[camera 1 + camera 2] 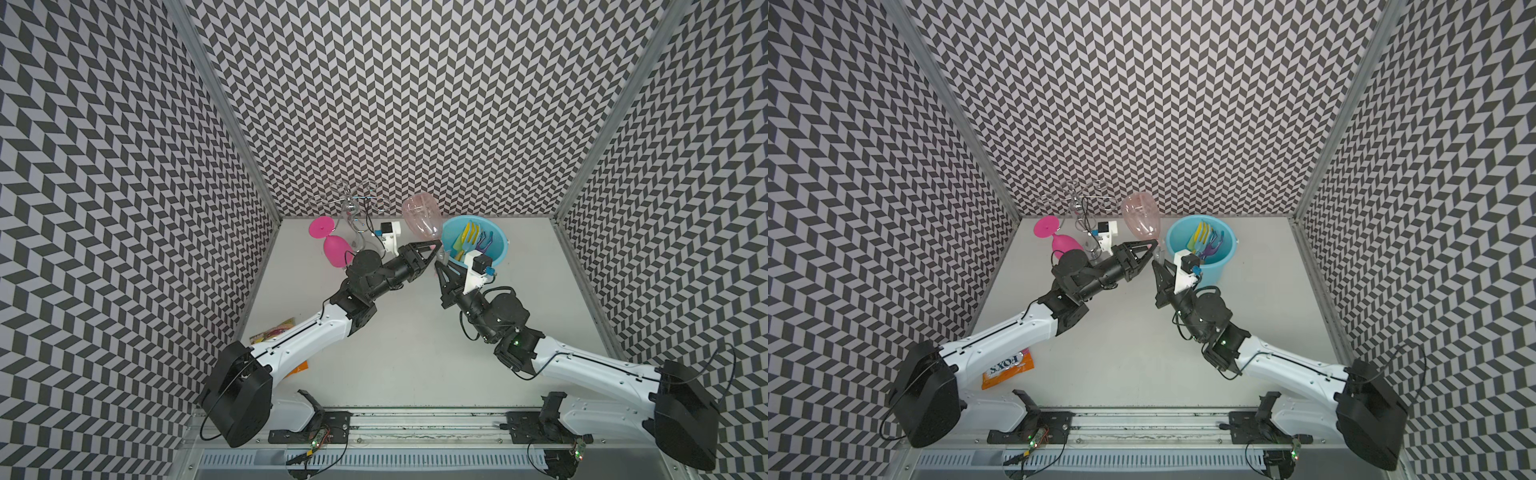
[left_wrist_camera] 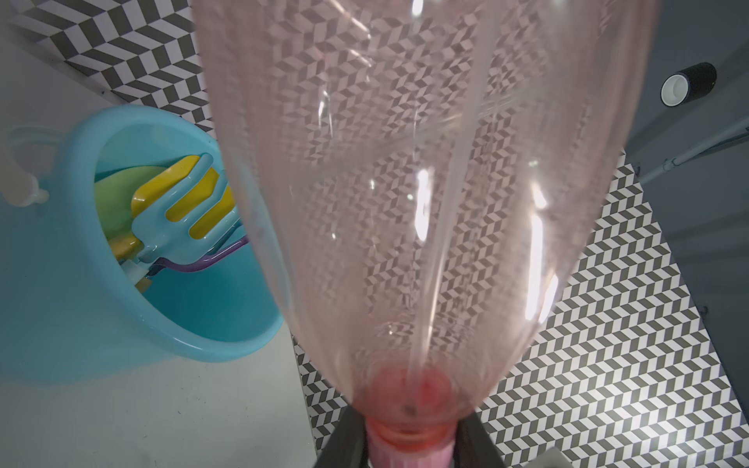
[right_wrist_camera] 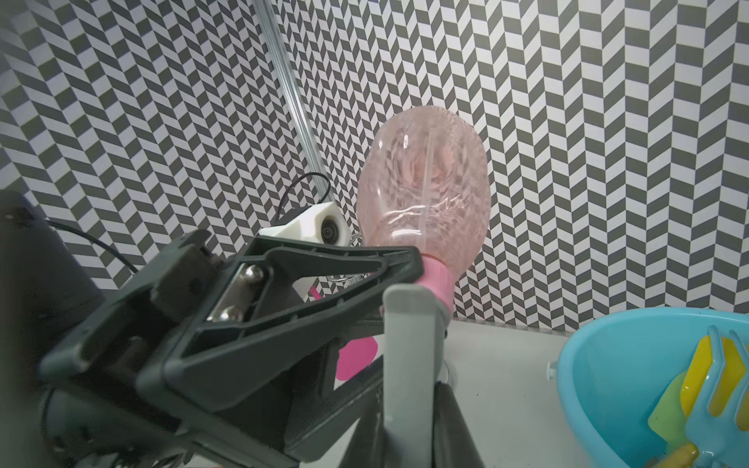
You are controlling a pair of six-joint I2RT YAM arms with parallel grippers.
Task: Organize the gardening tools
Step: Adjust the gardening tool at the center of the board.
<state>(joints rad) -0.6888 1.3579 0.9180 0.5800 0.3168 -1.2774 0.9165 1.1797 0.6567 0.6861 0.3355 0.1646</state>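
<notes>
The translucent pink spray bottle [image 1: 420, 218] is held up off the worktop [image 1: 415, 340], beside the pale blue bucket [image 1: 500, 251], with its rounded base tilted towards the back wall. Its pink collar is clamped between the fingers of the left hand [image 1: 434, 245], as is seen plainly in the left wrist view, where the bottle's body fills most of the picture. The bottle's grey spray head, below the collar, is gripped by the right hand [image 1: 439, 265]; in the right wrist view the dark fingers are seen lying against both of its sides.

The other tools are stood inside the bucket, which is set at the back right of the worktop. The pale blue fork [image 2: 182, 227] is laid over the yellow scoop [image 2: 142, 198], the green trowel [image 2: 113, 202] is placed behind them, and the purple rake [image 2: 210, 261] is partly hidden beneath the fork.

A pink wine glass [image 1: 334, 251] is left lying on its side at the back left, and an orange candy packet [image 1: 1007, 370] is partly covered by the left arm.
</notes>
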